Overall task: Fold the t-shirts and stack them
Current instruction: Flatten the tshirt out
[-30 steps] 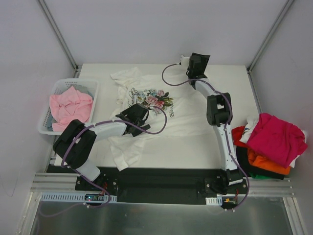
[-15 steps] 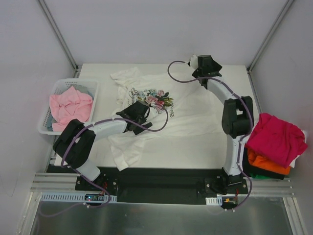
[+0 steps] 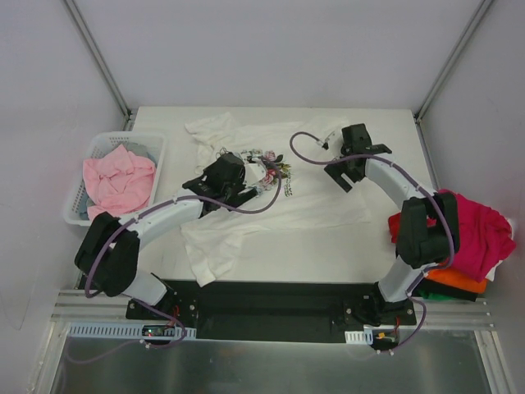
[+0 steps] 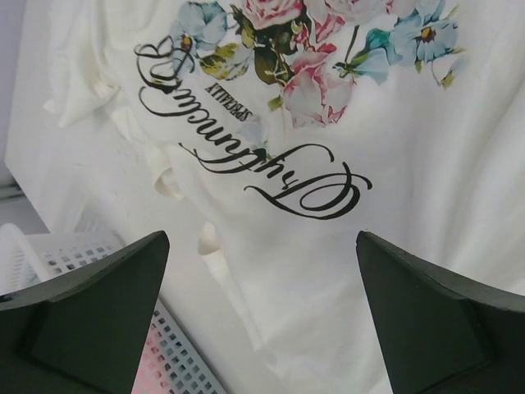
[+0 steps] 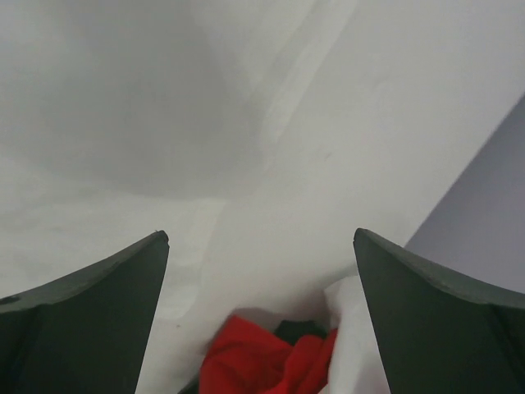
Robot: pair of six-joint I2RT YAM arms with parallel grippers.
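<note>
The white t-shirt with the flower print [image 3: 312, 205] lies spread face up in the middle of the table. My left gripper [image 3: 232, 174] hovers open over its left part, beside the print. In the left wrist view the jaws [image 4: 261, 246] stand wide apart above the flowers and black script [image 4: 271, 156], holding nothing. My right gripper [image 3: 349, 168] is open and empty over the shirt's hem end, at the right. Its wrist view [image 5: 261, 242] shows white cloth and red cloth [image 5: 262, 361] below. A pale pink tee [image 3: 119, 176] fills the basket. Magenta [image 3: 467, 230], orange [image 3: 447, 279] and dark tees are piled at the right.
The white lattice basket [image 3: 98, 144] stands at the table's left edge and shows in the left wrist view [image 4: 74, 246]. The pile at the right overhangs the table's right edge. Grey walls close in the back and sides.
My right arm has swung from the far back edge toward the near right, down over the shirt. My left gripper has moved a little farther back, toward the flower print.
</note>
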